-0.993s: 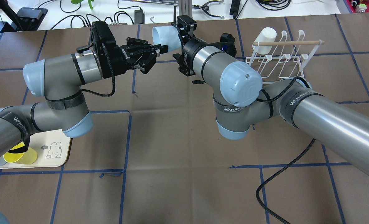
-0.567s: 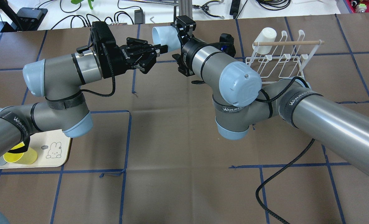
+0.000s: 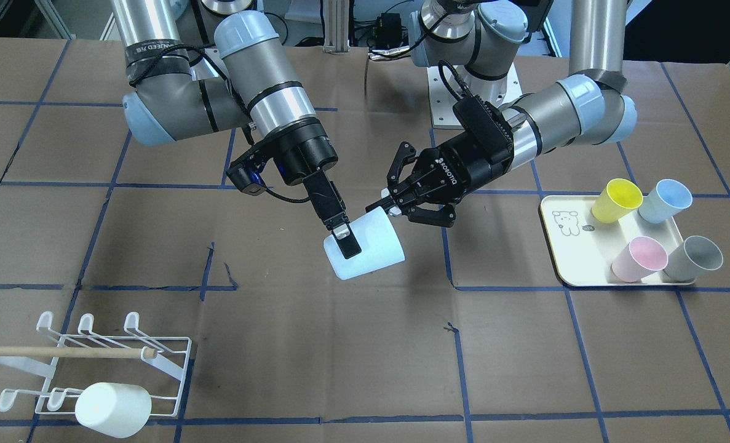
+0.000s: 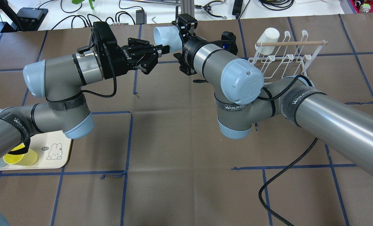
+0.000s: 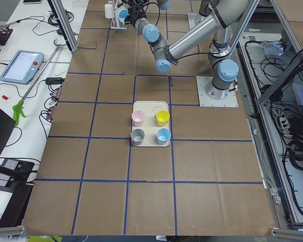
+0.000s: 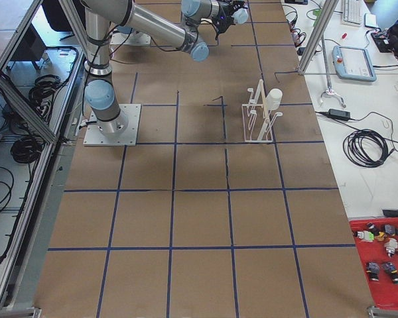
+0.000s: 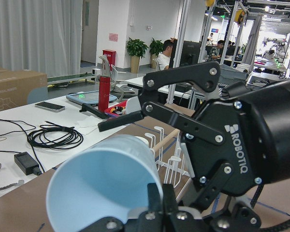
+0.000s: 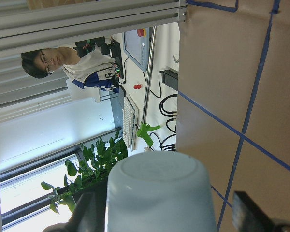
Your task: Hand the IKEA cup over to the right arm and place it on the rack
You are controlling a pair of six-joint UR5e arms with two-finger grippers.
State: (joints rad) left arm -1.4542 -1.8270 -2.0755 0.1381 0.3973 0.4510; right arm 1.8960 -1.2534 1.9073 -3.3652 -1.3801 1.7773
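A pale blue IKEA cup (image 3: 371,246) hangs on its side in mid-air between both grippers, also in the overhead view (image 4: 164,37). My left gripper (image 3: 390,206) is shut on the cup's rim, the mouth facing it; the left wrist view looks into the mouth (image 7: 101,188). My right gripper (image 3: 349,243) is open, its long thin fingers (image 8: 87,212) flanking the cup's body (image 8: 159,193), with a small gap on one side. The far finger is hidden behind the cup. The white wire rack (image 3: 112,357) with a wooden dowel (image 3: 63,352) stands on the right arm's side (image 4: 283,59).
A white cup (image 3: 112,409) hangs on the rack. A cream tray (image 3: 561,246) on the left arm's side holds yellow (image 3: 615,200), blue (image 3: 665,200), pink (image 3: 638,258) and grey (image 3: 692,257) cups. A black cable (image 4: 283,182) trails over the paper by the right arm.
The right arm's wrist has shifted slightly toward the cup. The cup and the left gripper have not moved.
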